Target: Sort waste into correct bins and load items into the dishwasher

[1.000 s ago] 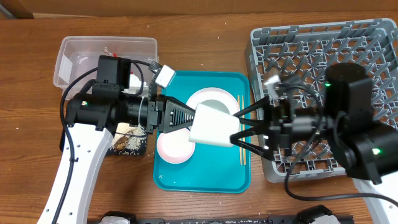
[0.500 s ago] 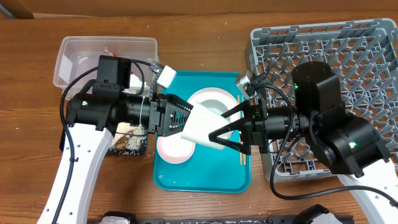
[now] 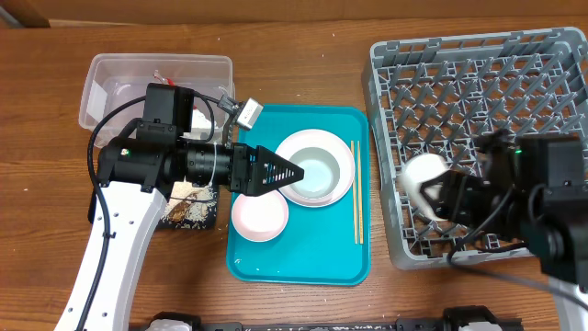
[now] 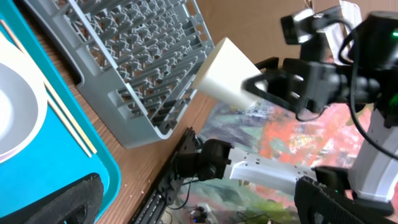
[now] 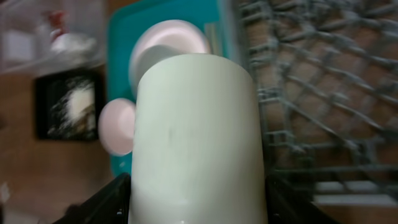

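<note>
**Cup held at the rack's edge, not yet set down**

Your right gripper [image 3: 441, 191] is clamped across the wall of the cup [image 3: 424, 181]. The cup lies on its side in the air over the 9 o'clock edge of the rack [image 3: 514, 83]. That sideways hold looks like a carrying grip. You will probably have to tip the cup before it can sit between the pegs. Which end faces the tray [image 3: 303, 262] is too blurred to tell.

Your left gripper [image 3: 289, 172] has its jaws wide apart and empty. It points toward 3 o'clock above the tray, just over the rim of the white bowl [image 3: 317, 165], which seems a handy spot for the next pick.

The pink bowl [image 3: 259, 217] waits at the tray's 7 o'clock. The chopsticks [image 3: 356, 193] lie along its 3 o'clock side, close enough to the rack that a low swing could brush them.
</note>
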Robot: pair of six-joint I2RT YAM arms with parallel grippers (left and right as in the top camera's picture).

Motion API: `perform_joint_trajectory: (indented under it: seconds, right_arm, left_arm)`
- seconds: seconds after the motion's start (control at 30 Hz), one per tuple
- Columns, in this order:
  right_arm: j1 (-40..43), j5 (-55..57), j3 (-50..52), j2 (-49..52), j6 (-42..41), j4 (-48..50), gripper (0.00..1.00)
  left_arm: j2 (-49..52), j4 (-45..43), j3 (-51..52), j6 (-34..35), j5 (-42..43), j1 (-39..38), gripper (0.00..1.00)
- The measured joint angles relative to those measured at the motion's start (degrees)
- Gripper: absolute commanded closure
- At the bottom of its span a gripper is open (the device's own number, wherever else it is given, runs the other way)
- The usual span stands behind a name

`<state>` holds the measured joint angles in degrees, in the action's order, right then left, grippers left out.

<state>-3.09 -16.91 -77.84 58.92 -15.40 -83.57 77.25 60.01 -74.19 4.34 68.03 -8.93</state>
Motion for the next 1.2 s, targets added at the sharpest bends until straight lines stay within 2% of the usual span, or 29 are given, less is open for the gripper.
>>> perform_joint_trajectory:
  seconds: [0.17, 0.43, 0.5, 0.63, 0.8, 0.97, 1.2]
  right_arm:
    - [7.6, 6.3, 0.2, 4.7, -0.2, -4.6, 0.47]
    - [7.9, 7.3, 6.9, 16.3, 0.0, -2.6, 0.47]
    - [7.5, 7.2, 7.7, 18.6, 0.1, -1.6, 0.44]
    - [6.8, 6.6, 7.9, 19.9, 0.0, -0.9, 0.29]
    - [5.4, 6.3, 7.9, 19.8, 0.2, 0.6, 0.18]
    - [4.8, 6.2, 7.9, 19.8, 0.3, 2.2, 0.18]
    - [4.8, 5.2, 7.9, 16.2, 0.5, 5.9, 0.17]
  left_arm:
    - [0.0, 0.1, 0.0, 0.0, -1.2, 0.0, 0.0]
    - [0.0, 1.3, 0.0, 0.3, -5.7, -2.0, 0.0]
    - [-0.4, 1.4, 0.0, 1.0, -8.1, -2.3, 0.0]
    - [-3.4, 1.3, 0.0, 3.3, -13.8, -2.3, 0.0]
    - [-11.4, 1.5, 0.0, 7.7, -24.4, -2.4, 0.0]
    - [-20.2, 4.9, 0.0, 11.9, -37.5, -2.4, 0.0]
    - [-30.8, 14.4, 0.0, 16.9, -62.3, -2.4, 0.02]
